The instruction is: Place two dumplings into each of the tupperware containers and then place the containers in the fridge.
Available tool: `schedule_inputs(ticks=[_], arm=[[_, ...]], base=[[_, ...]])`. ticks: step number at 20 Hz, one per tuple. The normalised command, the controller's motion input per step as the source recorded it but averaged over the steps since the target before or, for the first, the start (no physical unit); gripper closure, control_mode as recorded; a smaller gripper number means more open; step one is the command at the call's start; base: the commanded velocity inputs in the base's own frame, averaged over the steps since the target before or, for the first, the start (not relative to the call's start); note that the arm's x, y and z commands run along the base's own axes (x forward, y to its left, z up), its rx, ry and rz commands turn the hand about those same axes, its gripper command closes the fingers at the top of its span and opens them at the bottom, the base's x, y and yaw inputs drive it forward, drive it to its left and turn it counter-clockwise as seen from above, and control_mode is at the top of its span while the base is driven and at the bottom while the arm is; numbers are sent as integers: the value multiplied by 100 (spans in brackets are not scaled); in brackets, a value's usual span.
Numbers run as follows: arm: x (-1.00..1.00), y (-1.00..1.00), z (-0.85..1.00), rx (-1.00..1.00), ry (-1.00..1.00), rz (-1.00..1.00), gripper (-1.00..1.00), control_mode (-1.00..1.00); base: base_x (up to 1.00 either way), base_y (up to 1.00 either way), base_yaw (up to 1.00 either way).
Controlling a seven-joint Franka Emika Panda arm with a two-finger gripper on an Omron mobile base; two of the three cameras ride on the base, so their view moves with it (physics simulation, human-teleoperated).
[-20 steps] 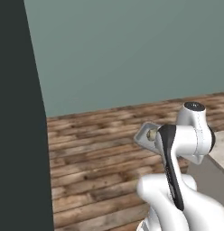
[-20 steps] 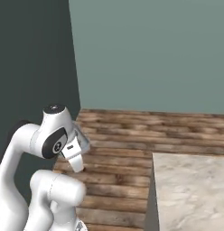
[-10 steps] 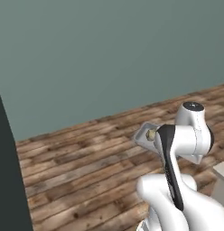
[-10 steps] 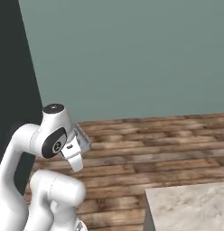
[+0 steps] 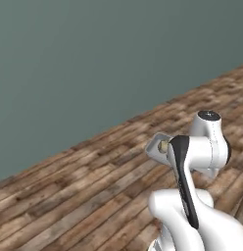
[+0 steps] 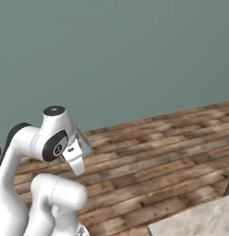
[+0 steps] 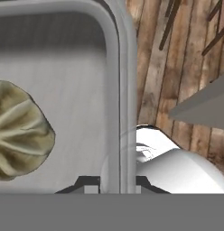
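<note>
Dumpling (image 7: 21, 133) cut by left edge; container (image 7: 124, 90) cropped.

So the count here is pretty short: one tupperware container (image 7: 77, 90), a light-grey tray with a raised rim, and one dumpling (image 7: 21, 131) sitting in it over by the tray's left side, partly cut off by the picture edge so I can't say if there's a second one past it. Besides that there's one marble-look worktop (image 6: 199, 223), just its corner poking in at the lower right of the right base view, plus one wood plank floor (image 5: 69, 191) and one plain grey-green wall (image 5: 94, 59) behind it.
</note>
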Motion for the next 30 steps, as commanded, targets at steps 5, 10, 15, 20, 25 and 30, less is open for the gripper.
schedule_inputs(ticks=[5,10,15,20,25,30], arm=[[0,0,0,0,0,0,100,100],[0,0,0,0,0,0,100,100],[0,0,0,0,0,0,100,100],[0,0,0,0,0,0,100,100],[0,0,0,0,0,0,100,100],[0,0,0,0,0,0,100,100]], base=[[98,0,-52],[100,0,-52],[100,0,-48],[100,0,-43],[100,-1,-37],[100,0,-33]])
